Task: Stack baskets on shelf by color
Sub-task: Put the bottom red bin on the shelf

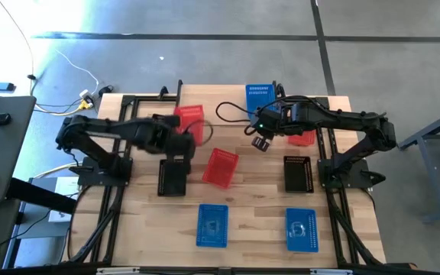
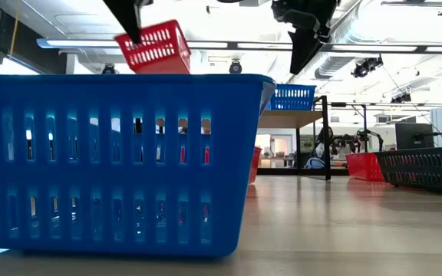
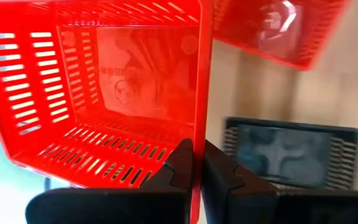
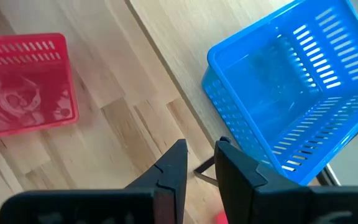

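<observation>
1. Above the back-left part of the wooden surface [image 1: 250,198], the left gripper [image 3: 196,163] was clamped on the wall of a red basket [image 1: 191,122], its dark fingers pinching the thin rim; the basket hung in the air, tilted.
2. No brand or readable writing showed; only a faint embossed round mark on the red basket's floor, too blurred to read.
3. All baskets were rectangular moulded plastic with rows of slotted perforations in the sides and smooth glossy floors.
4. A blue basket [image 1: 260,98] stood on the shelf [image 2: 290,118], a light plank on thin black legs at the back edge of the surface.
5. The right gripper [image 4: 199,163] hovered near that blue basket, its fingers slightly apart with nothing between them.
6. A second red basket [image 1: 221,167] lay tilted near the surface's middle, two black baskets [image 1: 173,178] sat to either side, and two more blue baskets [image 1: 212,225] sat by the front edge.
</observation>
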Motion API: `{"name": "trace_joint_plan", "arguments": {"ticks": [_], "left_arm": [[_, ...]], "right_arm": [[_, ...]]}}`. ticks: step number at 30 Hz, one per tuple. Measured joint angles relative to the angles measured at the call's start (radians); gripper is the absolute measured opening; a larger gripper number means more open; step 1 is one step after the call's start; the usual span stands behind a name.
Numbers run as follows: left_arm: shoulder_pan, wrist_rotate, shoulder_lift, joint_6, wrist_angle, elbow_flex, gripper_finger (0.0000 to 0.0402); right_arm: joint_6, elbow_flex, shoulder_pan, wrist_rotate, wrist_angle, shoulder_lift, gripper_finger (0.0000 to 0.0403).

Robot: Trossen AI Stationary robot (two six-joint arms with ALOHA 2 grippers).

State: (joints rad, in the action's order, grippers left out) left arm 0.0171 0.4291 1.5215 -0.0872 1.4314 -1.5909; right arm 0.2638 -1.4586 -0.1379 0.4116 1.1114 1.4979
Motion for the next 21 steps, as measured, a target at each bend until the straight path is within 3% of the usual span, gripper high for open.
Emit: {"name": "trace_joint_plan", "arguments": {"ticks": [14, 21], "left_arm": [[0.363, -0.048, 0.0, 0.418, -0.161, 0.0, 0.0003], [0.444, -0.115, 0.027, 0.481, -0.164, 0.0, 0.0003]], "right_arm": [[0.106, 0.0, 0.008, 0.0, 0.0, 0.0, 0.0069], [0.14, 0.0, 0.008, 0.0, 0.001, 0.0, 0.0069]]}}
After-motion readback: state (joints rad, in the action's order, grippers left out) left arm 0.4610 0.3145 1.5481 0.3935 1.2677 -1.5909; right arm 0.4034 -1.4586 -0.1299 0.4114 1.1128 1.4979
